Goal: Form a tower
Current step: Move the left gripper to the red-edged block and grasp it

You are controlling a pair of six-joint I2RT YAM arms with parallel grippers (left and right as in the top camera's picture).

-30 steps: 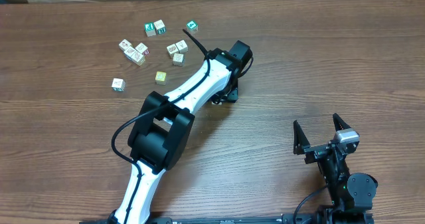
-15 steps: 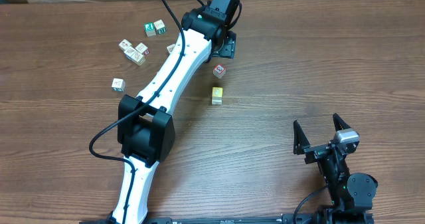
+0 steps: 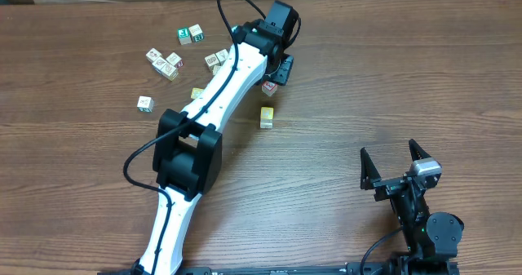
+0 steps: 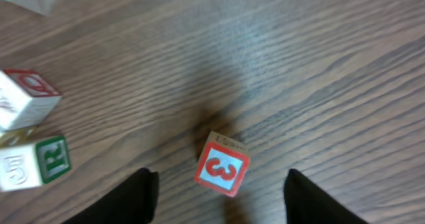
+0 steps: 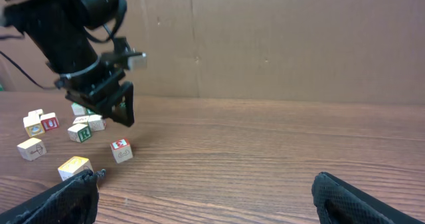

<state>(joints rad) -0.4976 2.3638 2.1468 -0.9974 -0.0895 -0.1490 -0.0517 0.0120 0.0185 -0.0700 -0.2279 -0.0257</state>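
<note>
The tower (image 3: 266,117) shows as a pale yellow block, taller than wide from overhead; I cannot tell how many cubes it holds. In the right wrist view the tower (image 5: 74,165) is half hidden behind my own finger. Just beyond it a cube with a red 3 (image 3: 269,88) lies alone on the wood. My left gripper (image 3: 276,71) hovers open over that red-marked cube (image 4: 223,172), which sits between the fingertips (image 4: 143,187) without touching them. My right gripper (image 3: 389,151) rests open and holds nothing near the front right.
Several loose picture cubes (image 3: 167,63) are scattered at the back left, with a yellow one (image 3: 197,93) beside the left arm. Some of them (image 4: 30,134) appear at the left of the left wrist view. A cardboard wall (image 5: 279,38) backs the table.
The left arm lifted away from the yellow block, swung toward the back, then came a little nearer again over the red 3 cube. The right arm stayed still.
</note>
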